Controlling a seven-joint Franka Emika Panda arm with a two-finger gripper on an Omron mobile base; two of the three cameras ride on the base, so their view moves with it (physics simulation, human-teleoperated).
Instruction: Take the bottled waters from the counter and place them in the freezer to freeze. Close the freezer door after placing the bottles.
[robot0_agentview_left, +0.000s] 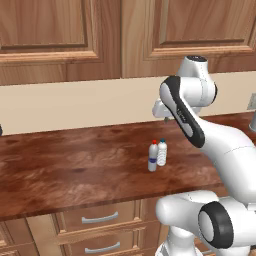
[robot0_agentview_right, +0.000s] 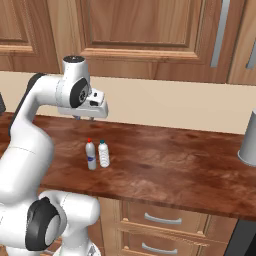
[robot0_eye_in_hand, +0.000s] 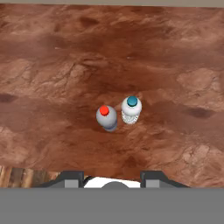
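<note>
Start of the pick phase: both bottles stand upright on the worktop (robot0_agentview_left: 75, 175), none yet lifted. The red-capped bottle (robot0_agentview_left: 153, 157) and the teal-capped bottle (robot0_agentview_left: 162, 153) stand side by side, touching or very nearly so, well back from the front edge above the drawers (robot0_agentview_left: 100, 218). The end effector (robot0_agentview_right: 82, 118) hangs above them, pointing straight down, its fingers held well apart and holding nothing. In the hand view the two caps sit near the centre, red (robot0_eye_in_hand: 104, 110) and teal (robot0_eye_in_hand: 132, 102), with the dark fingertips (robot0_eye_in_hand: 70, 177) at the lower edge, which suggests the hand is poised overhead so it can come down along a bottle's axis. Because the pair stands so close, a descent on one bottle risks nudging the other; the jaws are already open wide. A grey cylinder (robot0_agentview_right: 248, 137) stands apart at the far right.
</note>
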